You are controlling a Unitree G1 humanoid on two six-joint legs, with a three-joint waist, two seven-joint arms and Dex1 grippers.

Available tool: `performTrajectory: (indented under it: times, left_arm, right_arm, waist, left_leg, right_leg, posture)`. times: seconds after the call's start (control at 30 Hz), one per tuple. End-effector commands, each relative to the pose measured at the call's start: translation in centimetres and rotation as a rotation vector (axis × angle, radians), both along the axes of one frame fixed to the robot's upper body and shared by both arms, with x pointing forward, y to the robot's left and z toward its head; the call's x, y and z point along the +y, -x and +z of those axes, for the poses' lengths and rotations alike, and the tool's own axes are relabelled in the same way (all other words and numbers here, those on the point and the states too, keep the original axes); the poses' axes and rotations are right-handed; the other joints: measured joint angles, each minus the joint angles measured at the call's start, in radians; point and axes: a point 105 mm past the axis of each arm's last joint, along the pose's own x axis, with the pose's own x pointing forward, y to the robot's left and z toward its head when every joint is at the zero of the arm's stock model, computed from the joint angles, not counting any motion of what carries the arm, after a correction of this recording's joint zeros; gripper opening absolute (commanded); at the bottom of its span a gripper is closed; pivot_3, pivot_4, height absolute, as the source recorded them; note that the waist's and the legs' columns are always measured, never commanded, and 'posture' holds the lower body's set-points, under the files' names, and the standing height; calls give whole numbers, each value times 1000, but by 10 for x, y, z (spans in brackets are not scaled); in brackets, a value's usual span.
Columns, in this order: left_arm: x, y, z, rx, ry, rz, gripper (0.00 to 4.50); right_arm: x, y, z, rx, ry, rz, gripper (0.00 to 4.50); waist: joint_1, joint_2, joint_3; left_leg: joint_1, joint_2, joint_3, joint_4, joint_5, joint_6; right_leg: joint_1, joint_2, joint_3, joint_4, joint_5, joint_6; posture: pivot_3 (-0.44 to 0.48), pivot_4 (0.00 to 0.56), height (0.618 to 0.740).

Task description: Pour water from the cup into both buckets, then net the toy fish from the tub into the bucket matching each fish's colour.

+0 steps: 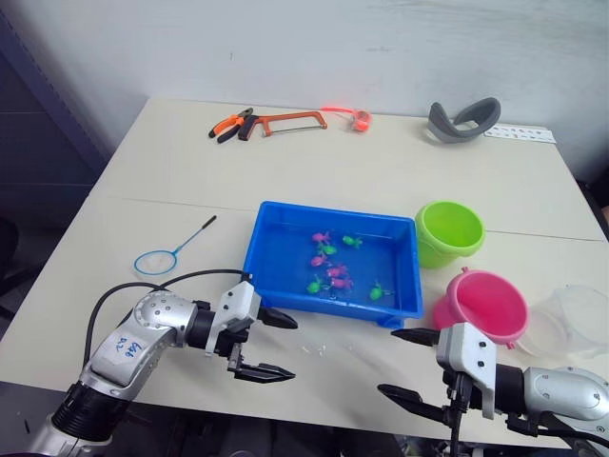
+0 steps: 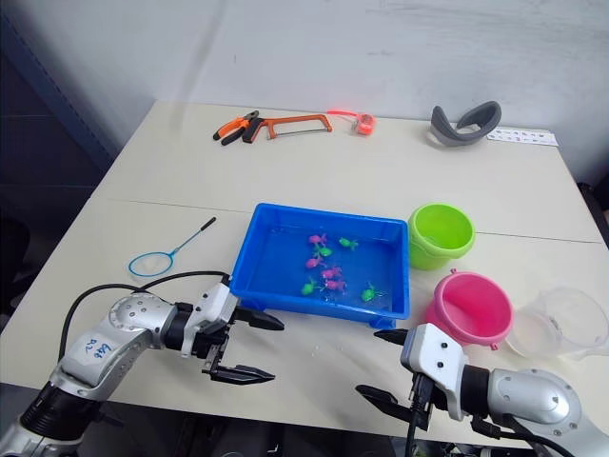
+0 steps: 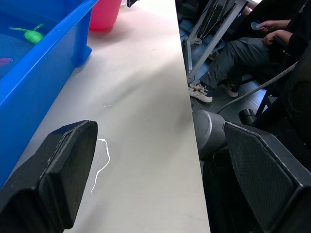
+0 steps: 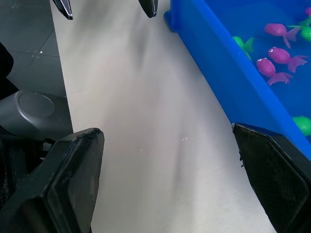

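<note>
The blue tub [image 1: 324, 296] sits mid-table with water and several magenta and green toy fish [image 1: 337, 271] in it. Right of the tub stand the lime green bucket [image 1: 449, 231] and, nearer me, the pink bucket [image 1: 481, 303]. The clear cup [image 1: 576, 319] rests right of the pink bucket. Left of the tub lies the net [image 1: 157, 262], flat on the table. My left gripper [image 1: 285, 348] hovers open and empty by the tub's near left corner. My right gripper [image 1: 390, 362] is open and empty in front of the pink bucket, just off the tub's near right corner.
At the table's far edge lie orange pliers [image 1: 231, 126], a hacksaw [image 1: 285, 121], a small red item [image 1: 360, 119], a grey curved band [image 1: 463, 121] and a white strip [image 1: 519, 134]. A seated person [image 3: 233, 63] is beyond the table's near edge. Bare tabletop stretches between tub and near edge.
</note>
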Motion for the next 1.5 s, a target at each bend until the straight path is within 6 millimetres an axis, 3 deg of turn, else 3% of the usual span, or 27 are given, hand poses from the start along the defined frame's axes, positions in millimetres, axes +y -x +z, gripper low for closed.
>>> performTrajectory:
  times: [0.03,0.17,0.33,0.4,0.5,0.6,0.83,1.0,1.2,1.5]
  left_arm:
    - [-3,2,5,-10,13,-18,4474]
    - [-3,2,9,-20,16,-9,4474]
    - [-18,0,50,19,140,-53,4474]
    - [-26,-8,72,28,199,-73,4474]
    - [-32,-13,90,52,245,-103,4474]
    - [-43,-23,104,11,253,-174,4474]
    - [-67,-36,108,-21,266,-293,4474]
    - [-76,-37,109,-37,279,-330,4474]
    - [-84,-36,117,-57,297,-333,4474]
    - [-84,-36,125,-73,303,-278,4474]
  right_arm:
    - [0,-2,5,-32,-12,-5,4500]
    - [0,-4,8,-47,-27,-26,4500]
    - [-8,-12,27,-91,-137,-172,4500]
    - [-20,-15,38,-116,-192,-292,4500]
    - [-32,-12,47,-126,-233,-404,4500]
    - [-66,8,53,-124,-253,-633,4500]
    - [-132,61,41,-52,-211,-1056,4500]
    - [-181,78,33,-69,-213,-1323,4500]
    - [-227,72,23,-101,-216,-1504,4500]
    - [-263,46,3,-121,-176,-1623,4500]
  waist:
    - [0,0,0]
    - [0,0,0]
    - [4,0,0]
    - [10,0,0]
    - [13,0,0]
    - [12,3,-1]
    - [13,4,-2]
    - [-8,5,-2]
    - [-5,6,-3]
    - [-1,8,-4]
  left_leg:
    - [0,0,0,0,0,0]
    - [0,0,0,0,0,0]
    - [0,0,0,0,0,0]
    - [0,0,-1,1,0,0]
    - [-1,-1,-1,1,0,0]
    - [-1,-1,0,-1,0,0]
    - [0,-2,2,-2,0,0]
    - [4,-1,5,-5,1,-1]
    - [6,-1,8,-10,2,-1]
    - [8,-1,11,-11,3,0]
  right_leg:
    - [0,0,0,0,0,0]
    - [0,0,0,0,0,0]
    - [0,0,0,0,0,0]
    - [1,0,-1,1,0,0]
    - [1,0,-1,3,0,0]
    - [1,1,-1,3,0,0]
    - [0,2,0,1,0,0]
    - [0,2,4,0,0,0]
    - [0,1,7,-1,0,-1]
    - [-1,2,10,0,0,-1]
  posture:
    - [0,150,740]
    - [0,150,740]
    - [0,150,740]
    - [0,150,740]
    - [0,150,740]
    - [0,150,740]
    - [0,150,740]
    - [0,150,740]
    - [0,150,740]
    - [0,150,740]
